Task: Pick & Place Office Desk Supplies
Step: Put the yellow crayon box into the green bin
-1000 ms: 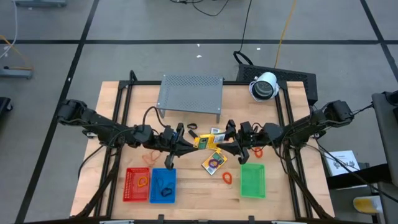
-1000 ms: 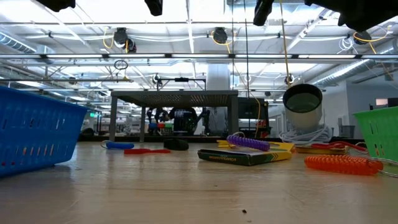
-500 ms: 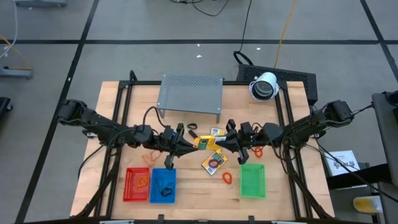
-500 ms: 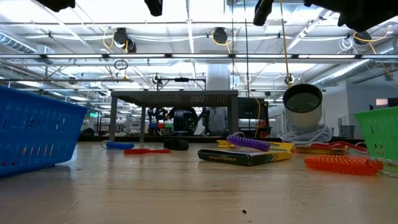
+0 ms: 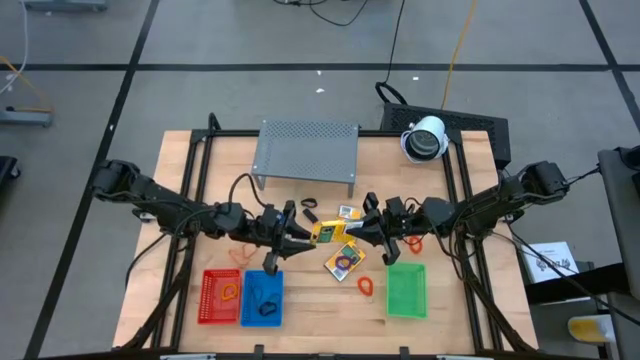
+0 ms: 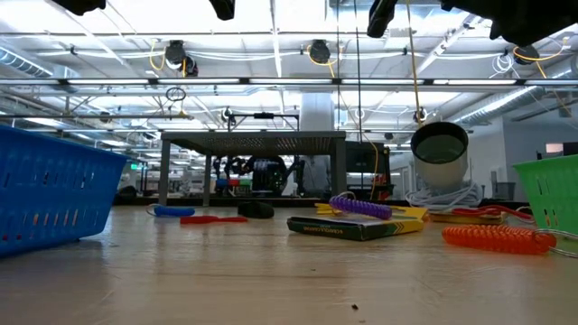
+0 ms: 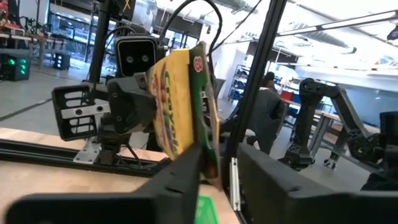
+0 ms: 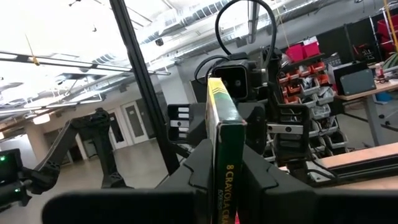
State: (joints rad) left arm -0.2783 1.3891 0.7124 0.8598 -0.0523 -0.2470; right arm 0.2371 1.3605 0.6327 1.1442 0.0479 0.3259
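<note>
A yellow-and-green crayon packet [image 5: 328, 229] hangs in the air over the table's middle, between my two grippers. My right gripper [image 5: 354, 230] comes in from the right and is shut on it. My left gripper [image 5: 303, 233] comes in from the left, and its open fingers stand on either side of the packet's left end [image 7: 208, 158]. A second packet [image 5: 343, 260] lies flat on the table with a purple coil [image 6: 361, 208] on it. An orange loop [image 5: 366, 285] lies near the green basket. My right gripper pinches the packet's right end [image 8: 224, 163] between its two fingers, one on each broad face. The fingers come nearly level from the table's right. The packet stands on edge, lifted clear of the table. My left gripper: one finger [image 7: 183, 177] is close against the packet; I cannot tell whether it touches.
Red [image 5: 220, 297] and blue [image 5: 262, 298] baskets stand at the near left, and a green basket [image 5: 406, 290] at the near right. A grey perforated shelf [image 5: 306, 150] stands at the far middle. A small black clip [image 5: 308, 205] and a small packet [image 5: 348, 212] lie before it.
My right gripper has shut on the packet's right end. My left gripper's fingers have then parted around its left end. Both arms have stayed where they were, and the packet stays in the air between them.
</note>
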